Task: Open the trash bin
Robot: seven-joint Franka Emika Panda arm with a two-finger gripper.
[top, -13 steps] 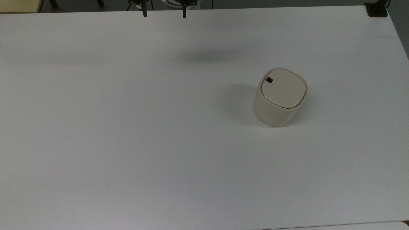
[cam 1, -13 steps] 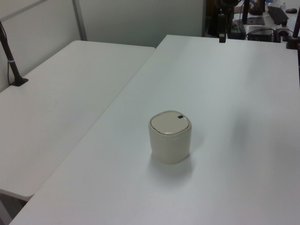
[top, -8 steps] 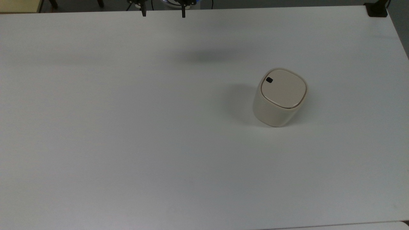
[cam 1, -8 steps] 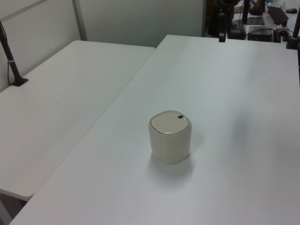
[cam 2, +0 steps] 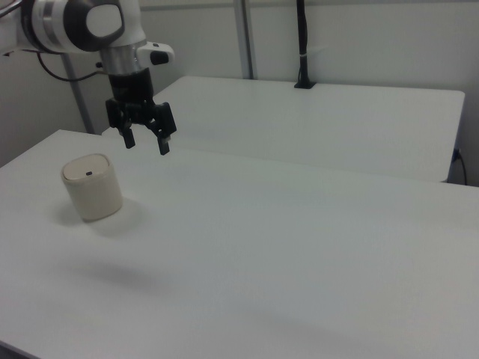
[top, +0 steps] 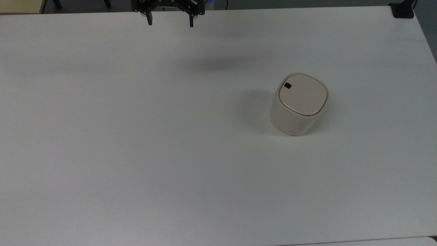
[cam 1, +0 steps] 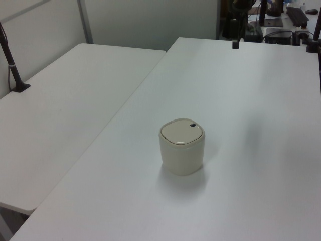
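Note:
The cream-beige trash bin (top: 298, 104) stands upright on the white table (top: 136, 136), lid flat and closed, with its small black button (top: 287, 85) at the lid corner toward the top view's upper left. The bin (cam 1: 182, 146) also shows in the left view and, at the left, the bin (cam 2: 92, 187) in the right view. My gripper (top: 169, 23) hangs open and empty above the table's far edge in the top view, well to the left of the bin. In the right view the gripper (cam 2: 146, 143) hovers high, up and right of the bin.
A second white table (cam 1: 60, 110) adjoins on the left view's left, with a black pole clamped to it (cam 1: 12, 65). A black clamp (top: 403, 10) sits at the top view's upper right corner. Broad bare tabletop surrounds the bin.
My gripper has come a little further in over the table's far edge, showing more of its body in the top view. The bin has not moved.

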